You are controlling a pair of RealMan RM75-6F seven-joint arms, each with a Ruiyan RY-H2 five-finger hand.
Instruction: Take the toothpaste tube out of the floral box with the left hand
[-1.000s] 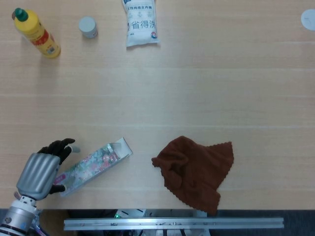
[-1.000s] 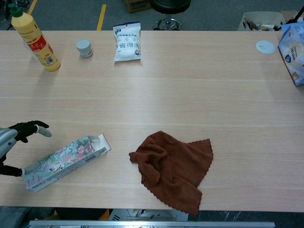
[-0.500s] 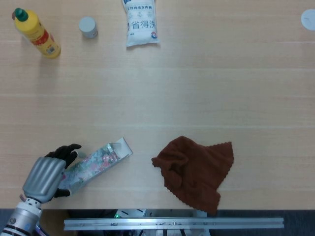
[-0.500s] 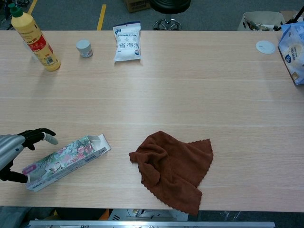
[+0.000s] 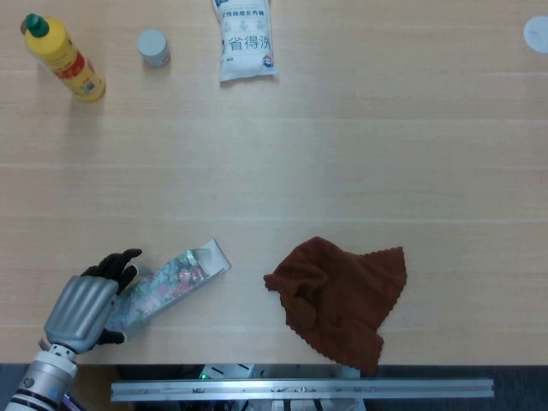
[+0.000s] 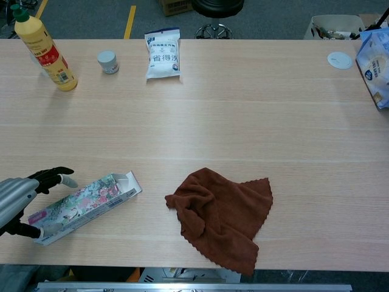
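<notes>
The floral box (image 5: 167, 289) (image 6: 85, 205) lies slanted near the table's front left, its white end flap (image 5: 214, 255) open at the right end. No toothpaste tube shows; the inside of the box is hidden. My left hand (image 5: 84, 306) (image 6: 17, 199) sits over the box's left end, dark fingers (image 6: 56, 176) reaching past its far side and the thumb (image 6: 23, 230) at its near corner. The fingers are spread and not clamped on the box. My right hand appears in neither view.
A crumpled brown cloth (image 5: 342, 295) lies right of the box. At the back stand a yellow bottle (image 5: 62, 56), a small white jar (image 5: 153, 47) and a white packet (image 5: 245, 38). A blue-white bag (image 6: 377, 58) and a white lid (image 6: 339, 59) sit far right.
My left hand has come down a little at the box's left end, fingers and thumb now on either side. The box has barely shifted.
</notes>
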